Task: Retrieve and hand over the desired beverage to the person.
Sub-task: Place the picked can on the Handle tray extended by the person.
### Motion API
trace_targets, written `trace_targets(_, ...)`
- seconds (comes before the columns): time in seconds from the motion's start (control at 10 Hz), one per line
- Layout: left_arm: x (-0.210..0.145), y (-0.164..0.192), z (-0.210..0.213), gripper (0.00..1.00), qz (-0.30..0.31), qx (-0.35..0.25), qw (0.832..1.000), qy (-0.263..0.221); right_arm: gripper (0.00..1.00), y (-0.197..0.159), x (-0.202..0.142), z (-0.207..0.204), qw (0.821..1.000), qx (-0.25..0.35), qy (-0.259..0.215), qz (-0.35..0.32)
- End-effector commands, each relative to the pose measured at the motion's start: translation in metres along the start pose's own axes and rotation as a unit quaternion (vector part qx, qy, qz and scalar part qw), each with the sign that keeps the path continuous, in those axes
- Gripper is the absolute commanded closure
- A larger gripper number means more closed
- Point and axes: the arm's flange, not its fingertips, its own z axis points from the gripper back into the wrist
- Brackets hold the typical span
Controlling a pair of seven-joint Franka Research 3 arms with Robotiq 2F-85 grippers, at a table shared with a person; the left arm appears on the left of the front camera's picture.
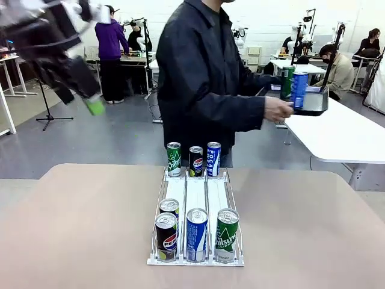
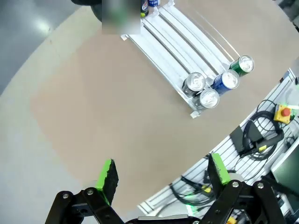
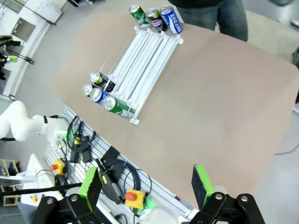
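Observation:
Beverage cans stand in a white three-lane rack [image 1: 195, 192] at the table's middle. Green [image 1: 174, 159], black [image 1: 196, 161] and blue [image 1: 213, 158] cans stand at its far end. At the near end are two black cans [image 1: 166, 236], a blue can [image 1: 197, 235] and a green can [image 1: 227, 235]. The person [image 1: 204, 78] stands behind the rack holding a black tray [image 1: 313, 101] off to the right. My left gripper [image 1: 81, 99] [image 2: 163, 172] hangs open high at the left. My right gripper [image 3: 146, 184] is open high above the table edge, holding nothing.
Two cans, green [image 1: 287, 81] and blue [image 1: 299, 89], stand on the person's tray. A white table [image 1: 337, 135] lies to the right behind the person. Cables and a yellow stop button [image 3: 134, 197] sit below the table's near edge. Bare tabletop [image 1: 78, 223] flanks the rack.

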Motion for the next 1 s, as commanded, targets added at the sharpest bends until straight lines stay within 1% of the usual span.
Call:
trace_targets(0.0, -0.036, 0.035, 0.000, 0.00, -0.006, -0.049, 0.998, -0.032, 0.00, -0.001, 0.001, 0.001, 1.000, 0.010, -0.003, 0.007)
trace_targets(0.1, -0.052, 0.058, 0.003, 0.00, 0.006, -0.063, 0.997, -0.051, 0.00, -0.001, 0.001, 0.001, 1.000, 0.010, -0.003, 0.007)
trace_targets(0.2, -0.069, 0.073, 0.002, 0.00, 0.016, -0.071, 0.995, -0.074, 0.00, -0.001, 0.001, 0.001, 1.000, 0.010, -0.003, 0.007)
trace_targets(0.4, -0.097, 0.093, -0.002, 0.00, 0.039, -0.098, 0.989, -0.108, 0.00, -0.001, 0.001, 0.001, 1.000, 0.010, -0.003, 0.007)
trace_targets(0.5, -0.106, 0.104, -0.005, 0.00, 0.047, -0.113, 0.986, -0.110, 0.00, -0.001, 0.001, 0.001, 1.000, 0.010, -0.003, 0.007)
trace_targets(0.7, -0.120, 0.115, -0.003, 0.00, 0.061, -0.128, 0.983, -0.119, 0.00, -0.001, 0.001, 0.001, 1.000, 0.010, -0.003, 0.007)
trace_targets(0.8, -0.121, 0.117, 0.000, 0.00, 0.064, -0.130, 0.981, -0.126, 0.00, -0.001, 0.001, 0.001, 1.000, 0.010, -0.003, 0.007)
trace_targets(0.9, -0.121, 0.119, 0.001, 0.00, 0.071, -0.133, 0.981, -0.122, 0.00, -0.001, 0.001, 0.001, 1.000, 0.010, -0.003, 0.007)
